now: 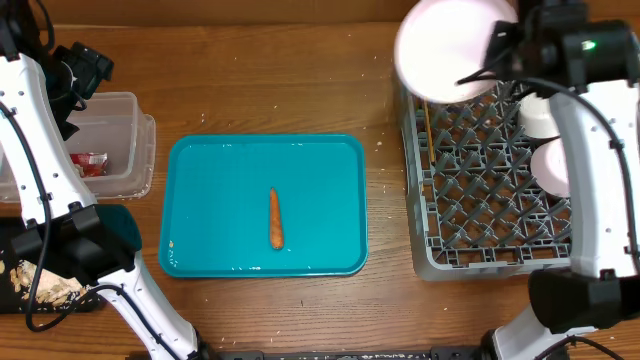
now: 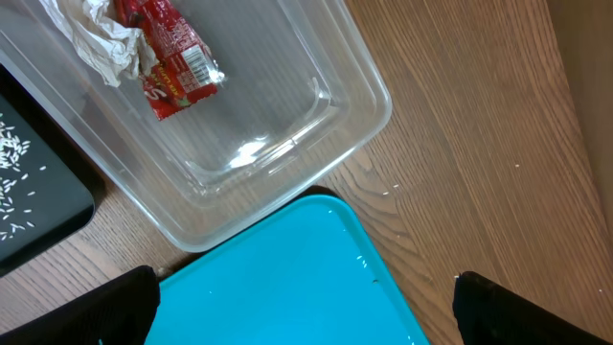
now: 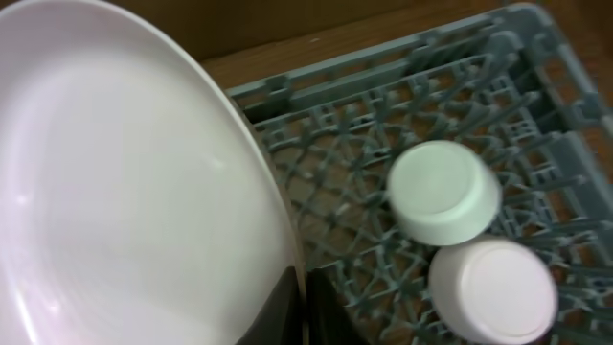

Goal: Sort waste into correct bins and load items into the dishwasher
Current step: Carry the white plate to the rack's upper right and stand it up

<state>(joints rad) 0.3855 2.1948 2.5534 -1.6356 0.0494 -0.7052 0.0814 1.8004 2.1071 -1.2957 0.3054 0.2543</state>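
My right gripper is shut on the rim of the round white plate, holding it tilted over the back left corner of the grey dish rack. In the right wrist view the plate fills the left half. A small white cup and a white bowl sit upside down in the rack. An orange carrot stick lies on the teal tray. My left gripper is open, empty, above the tray's corner beside the clear tub. The tub holds a red wrapper and crumpled tissue.
A black tray with food scraps lies at the front left, partly under my left arm. Rice grains dot it in the left wrist view. The teal tray lies between the tub and the rack.
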